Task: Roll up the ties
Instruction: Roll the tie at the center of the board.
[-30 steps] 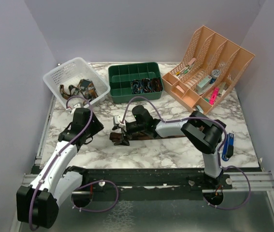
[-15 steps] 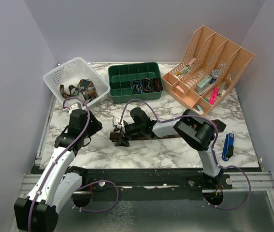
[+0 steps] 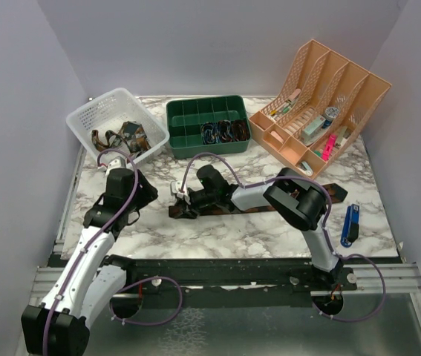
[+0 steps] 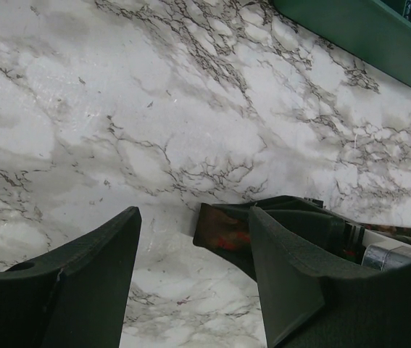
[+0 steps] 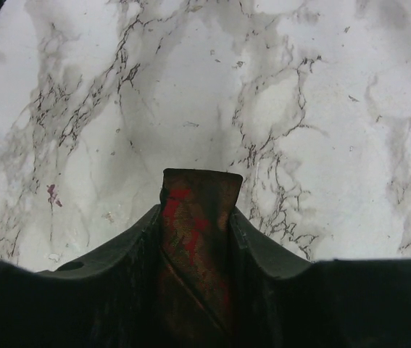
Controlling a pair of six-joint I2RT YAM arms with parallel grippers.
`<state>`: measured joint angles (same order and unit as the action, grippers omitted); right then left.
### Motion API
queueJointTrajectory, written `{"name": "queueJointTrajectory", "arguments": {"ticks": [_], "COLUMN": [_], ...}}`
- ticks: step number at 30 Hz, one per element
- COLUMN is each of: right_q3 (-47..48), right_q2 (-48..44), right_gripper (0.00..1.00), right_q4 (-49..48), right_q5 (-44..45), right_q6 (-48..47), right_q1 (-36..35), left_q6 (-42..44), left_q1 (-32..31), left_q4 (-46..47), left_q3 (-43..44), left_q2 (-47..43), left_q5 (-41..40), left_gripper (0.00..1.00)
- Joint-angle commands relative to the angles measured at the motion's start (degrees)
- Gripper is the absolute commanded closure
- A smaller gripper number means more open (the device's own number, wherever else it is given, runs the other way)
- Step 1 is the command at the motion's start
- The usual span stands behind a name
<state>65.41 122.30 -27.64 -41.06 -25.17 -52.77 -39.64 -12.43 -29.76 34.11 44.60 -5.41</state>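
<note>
One dark brown tie (image 3: 269, 207) with reddish marks lies flat across the marble, running from centre-left to right. My right gripper (image 3: 181, 205) is low over its left end. In the right wrist view both fingers (image 5: 136, 235) are at the sides of the tie end (image 5: 198, 196), and the right gripper (image 5: 196, 214) is still part open, closing on it. My left gripper (image 3: 145, 196) hovers just left of that spot, open and holding nothing. In the left wrist view the tie end (image 4: 223, 230) lies beside the left gripper (image 4: 194, 217), partly behind one of its fingers (image 4: 285, 275).
A white basket (image 3: 91, 115) at the back left holds more ties. A green divided bin (image 3: 195, 144) with rolled ties (image 3: 223, 131) sits at back centre. A peach desk organiser (image 3: 318, 104) fills the back right. A blue tool (image 3: 350, 224) lies at right.
My right gripper slid a little left along the tie and is closing around its end. The left arm drew back slightly and has since held still, jaws unchanged.
</note>
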Motion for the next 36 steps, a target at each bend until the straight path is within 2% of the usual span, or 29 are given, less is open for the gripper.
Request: {"name": "queueJointTrajectory", "arguments": {"ticks": [1,5,6,8,11,18,21,23,24,27,28,29,30,32,36], "right_q3": [-0.14,-1.10,-1.15,-1.59,-4.01,-10.99,-17.98,-19.79,-19.08,-12.81,-12.20,-12.81,-14.54,-16.78,-10.69], "right_q2": [2.05,1.18,1.00,0.30,-2.63,-14.34,-20.36,-24.37,-26.00,-29.03,-29.54,-30.29,-31.09,-31.77,-28.03], "right_gripper": [0.61,0.58,0.52,0.33,0.26,0.19,0.17,0.17,0.20,0.34,0.45,0.56,0.62,0.65,0.72], "right_q4": [1.03,-0.88,-0.40,-0.64,-4.28,-13.28,-22.08,-19.62,-14.45,7.74,12.89,16.10,16.88,12.76,19.32], "right_q5": [3.02,5.31,4.96,5.16,5.63,13.00,21.26,30.24,34.06,40.17,43.42,45.89,46.00,39.48,33.80], "right_q6": [-0.71,-0.15,-0.52,-0.14,2.14,13.21,22.42,32.65,36.99,48.14,52.99,63.56,68.28,68.62,66.72], "right_q1": [0.00,0.04,0.02,-0.05,0.02,-0.04,-0.05,0.04,0.04,0.05,0.05,0.06,0.08,0.04,0.04], "left_q6": [-0.74,-1.36,-1.45,-1.70,-2.37,-4.32,-4.61,-4.83,-4.95,-5.79,-6.11,-6.41,-6.86,-7.47,-8.63], "left_q1": [0.29,0.25,0.29,0.25,0.30,0.30,0.30,0.30,0.24,0.30,0.29,0.30,0.30,0.34,0.36], "left_q4": [-0.83,-0.66,-0.53,-0.39,-0.22,1.18,2.13,2.96,3.55,4.94,5.56,6.30,7.15,8.61,10.57], "left_q3": [-0.62,-1.12,-1.24,-1.55,-2.05,-3.83,-4.41,-5.03,-5.28,-6.33,-6.72,-7.14,-7.65,-8.43,-10.08], "left_q2": [-2.00,-2.07,-2.02,-1.64,-1.15,-0.55,-0.17,0.36,0.77,1.99,2.28,2.43,2.68,3.20,4.08], "left_q5": [1.99,2.49,2.65,2.81,3.03,4.24,4.58,5.14,5.34,6.67,7.14,7.57,8.15,9.10,11.11], "left_gripper": [0.37,0.38,0.38,0.38,0.37,0.37,0.35,0.34,0.34,0.31,0.31,0.30,0.29,0.29,0.28]}}
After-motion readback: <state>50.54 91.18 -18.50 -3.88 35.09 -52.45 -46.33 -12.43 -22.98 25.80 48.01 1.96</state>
